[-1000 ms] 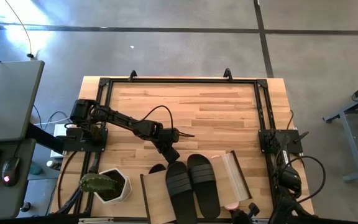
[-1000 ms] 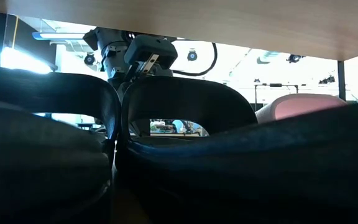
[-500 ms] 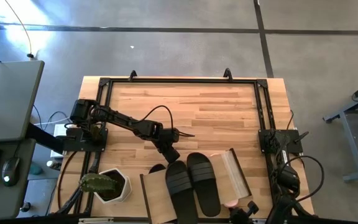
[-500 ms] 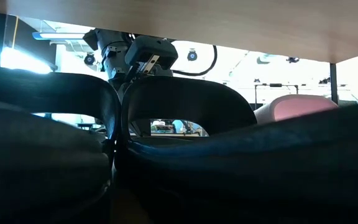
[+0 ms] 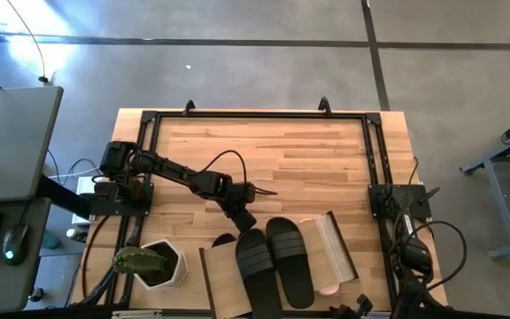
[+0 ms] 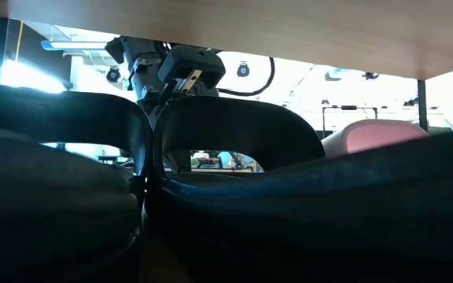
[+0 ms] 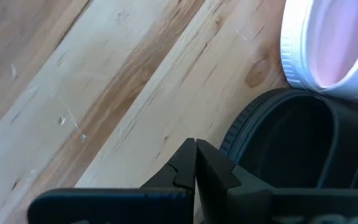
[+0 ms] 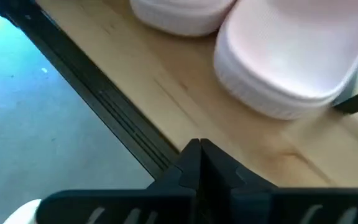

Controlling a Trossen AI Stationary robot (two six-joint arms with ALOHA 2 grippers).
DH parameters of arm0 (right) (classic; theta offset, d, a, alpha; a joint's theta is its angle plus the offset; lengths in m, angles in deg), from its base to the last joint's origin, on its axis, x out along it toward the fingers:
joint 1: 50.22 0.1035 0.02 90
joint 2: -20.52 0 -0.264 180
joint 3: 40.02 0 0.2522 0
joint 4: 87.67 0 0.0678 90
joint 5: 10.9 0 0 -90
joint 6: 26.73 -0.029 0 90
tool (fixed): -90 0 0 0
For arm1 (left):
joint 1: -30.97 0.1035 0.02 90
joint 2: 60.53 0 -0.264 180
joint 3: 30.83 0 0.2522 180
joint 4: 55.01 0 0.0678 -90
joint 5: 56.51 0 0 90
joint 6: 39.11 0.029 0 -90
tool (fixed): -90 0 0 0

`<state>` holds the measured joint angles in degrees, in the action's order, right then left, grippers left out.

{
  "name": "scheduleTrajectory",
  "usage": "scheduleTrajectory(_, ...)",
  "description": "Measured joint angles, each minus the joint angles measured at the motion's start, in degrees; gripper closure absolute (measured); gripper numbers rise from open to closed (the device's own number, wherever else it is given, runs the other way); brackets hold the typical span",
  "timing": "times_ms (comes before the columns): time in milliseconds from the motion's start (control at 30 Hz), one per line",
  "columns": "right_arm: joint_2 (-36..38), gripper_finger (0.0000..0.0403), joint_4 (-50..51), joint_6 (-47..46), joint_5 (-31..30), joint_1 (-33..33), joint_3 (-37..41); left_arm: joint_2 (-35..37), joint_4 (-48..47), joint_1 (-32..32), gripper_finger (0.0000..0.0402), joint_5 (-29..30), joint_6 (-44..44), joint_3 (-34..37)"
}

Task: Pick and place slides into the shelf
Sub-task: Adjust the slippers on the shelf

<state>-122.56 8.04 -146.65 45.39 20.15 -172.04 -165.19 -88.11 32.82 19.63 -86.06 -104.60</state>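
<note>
At the table's near edge, your black slides (image 5: 275, 266) lie in the shelf (image 5: 222, 279). Left gripper (image 5: 244, 220) sits just behind them, fingers pressed together. Right gripper (image 8: 199, 163), pressed together, faces pink slides (image 8: 284, 59).

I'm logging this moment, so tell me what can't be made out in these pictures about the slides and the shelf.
- High view: the left black slide runs off the bottom edge, so its near end is cut off.
- High view: the shelf top hides all but a sliver of the pink-and-white slide.
- Low view: dark slide straps block nearly everything.
- High view: the right gripper is partly out of frame.
</note>
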Motion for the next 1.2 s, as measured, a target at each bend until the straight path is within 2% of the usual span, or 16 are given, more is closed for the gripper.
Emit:
scheduleTrajectory(267, 0.1, 0.0403, 8.2, -0.3, -0.6, 1.3, -10.0, 0.0, 0.0, 0.0, 0.0401, 2.6, -0.3, 0.0)
scheduleTrajectory(433, 0.3, 0.0403, 8.0, 0.3, -4.5, 2.7, -16.7, 0.0, 1.9, 0.0, 0.0402, 0.3, 0.5, 0.0)
scheduleTrajectory(733, 5.6, 0.0403, 8.0, 0.6, -8.7, 5.7, -16.5, 0.0, 1.0, 0.0, 0.0401, 3.6, -0.9, 0.0)
scheduleTrajectory(900, 8.6, 0.0403, 8.0, 1.7, -15.8, 6.6, -16.5, 0.0, 0.7, 0.1, 0.0402, 6.5, -1.3, 0.0)
scheduleTrajectory(1033, 11.1, 0.0403, 8.1, 6.8, -22.1, 6.8, -16.5, 0.0, -0.6, 0.1, 0.0402, 7.9, -1.7, 0.0)
scheduleTrajectory(1200, 12.9, 0.0403, 8.0, 9.7, -24.2, 8.8, -15.5, 0.0, -3.5, 0.8, 0.0402, 13.1, -3.4, 0.0)
